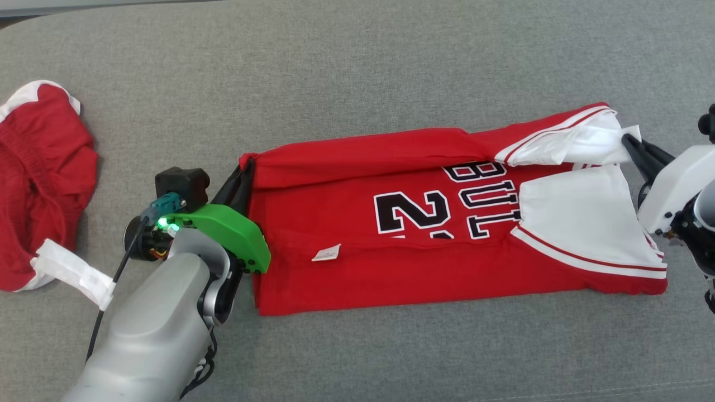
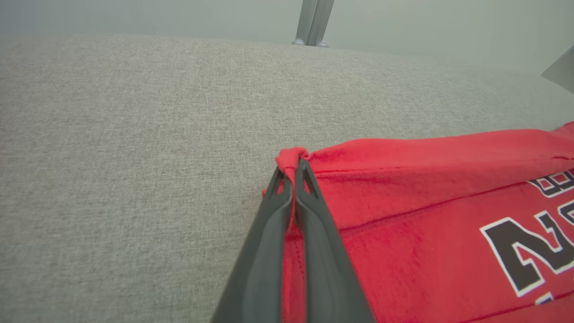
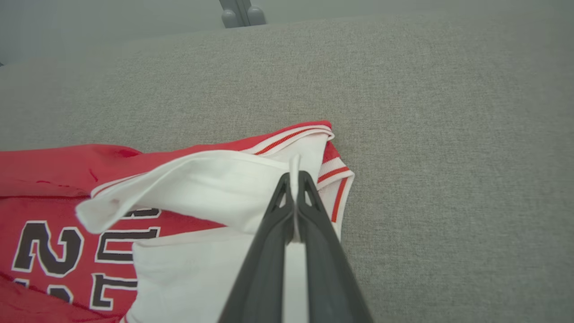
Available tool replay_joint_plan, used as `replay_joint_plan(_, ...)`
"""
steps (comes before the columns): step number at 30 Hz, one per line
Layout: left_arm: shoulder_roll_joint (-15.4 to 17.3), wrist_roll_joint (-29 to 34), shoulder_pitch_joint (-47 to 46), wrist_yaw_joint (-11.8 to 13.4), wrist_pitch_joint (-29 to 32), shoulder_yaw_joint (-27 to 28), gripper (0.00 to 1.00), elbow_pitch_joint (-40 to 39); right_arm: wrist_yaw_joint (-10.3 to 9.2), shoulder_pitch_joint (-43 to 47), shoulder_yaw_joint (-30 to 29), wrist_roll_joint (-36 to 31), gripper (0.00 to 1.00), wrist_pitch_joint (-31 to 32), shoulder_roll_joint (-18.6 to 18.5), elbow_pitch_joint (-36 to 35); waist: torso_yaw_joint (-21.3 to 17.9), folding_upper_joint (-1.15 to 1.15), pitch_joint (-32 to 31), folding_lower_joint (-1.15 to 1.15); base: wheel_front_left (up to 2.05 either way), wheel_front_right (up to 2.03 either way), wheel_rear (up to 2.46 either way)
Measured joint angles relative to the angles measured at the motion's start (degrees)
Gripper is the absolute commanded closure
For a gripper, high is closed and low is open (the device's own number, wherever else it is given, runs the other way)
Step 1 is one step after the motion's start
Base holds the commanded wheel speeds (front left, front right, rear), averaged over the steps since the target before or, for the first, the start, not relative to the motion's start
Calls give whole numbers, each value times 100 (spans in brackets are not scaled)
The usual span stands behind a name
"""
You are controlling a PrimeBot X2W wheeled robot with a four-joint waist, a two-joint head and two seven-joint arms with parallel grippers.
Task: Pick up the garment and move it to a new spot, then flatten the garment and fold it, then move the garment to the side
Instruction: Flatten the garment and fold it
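A red jersey with white sleeves and black lettering, the garment (image 1: 391,245), lies partly folded on the grey cushion. Its near long edge is folded up over the middle and its far edge is lifted and turned inward. My left gripper (image 1: 246,167) is shut on the garment's far hem corner (image 2: 291,159) at the left end. At the right end my right gripper (image 1: 628,140) is shut on a white sleeve edge (image 3: 293,166), holding that flap slightly raised. In each wrist view the dark fingers (image 2: 309,215) (image 3: 309,215) press together with cloth pinched at the tips.
A second red and white garment (image 1: 42,167) lies crumpled at the cushion's left edge, with a white strip (image 1: 72,271) on my left arm's cable beside it. Bare grey cushion (image 1: 357,67) stretches beyond the jersey and in front of it. A metal leg (image 2: 314,22) stands past the far edge.
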Motion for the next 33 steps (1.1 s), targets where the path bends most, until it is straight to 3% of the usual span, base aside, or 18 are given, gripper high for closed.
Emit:
replay_joint_plan(15, 14, 43, 661, 16, -85, 256, 100, -226, 0, 1664, -965, -533, 100, 499, 622, -1199, -79, 0, -370, 0, 0, 0, 0)
replay_joint_plan(16, 10, 40, 697, -4, -91, 267, 69, -243, 0, 1729, -1009, -568, 84, 566, 682, -1229, -80, 0, -381, 0, 0, 0, 0)
replay_joint_plan(17, 8, 37, 737, -10, -91, 274, 17, -259, 0, 1791, -1028, -599, 54, 653, 737, -1247, -80, 0, -389, 0, 0, 0, 0)
replay_joint_plan(18, 5, 33, 767, -10, -91, 278, 0, -263, 0, 1842, -1045, -637, 0, 717, 779, -1258, -80, 0, -396, 0, 0, 0, 0)
replay_joint_plan(25, -24, -53, 1063, -55, -91, 556, 0, -545, 0, 2067, -1274, -1046, 0, 920, 1007, -1347, -52, 0, -476, 0, 0, 0, 0)
replay_joint_plan(33, -119, 753, 1947, -245, -100, 2020, 0, -1811, -1, 2076, -1617, -1321, 0, 856, 1222, -1456, 6, 0, -700, 0, 0, 0, 0)
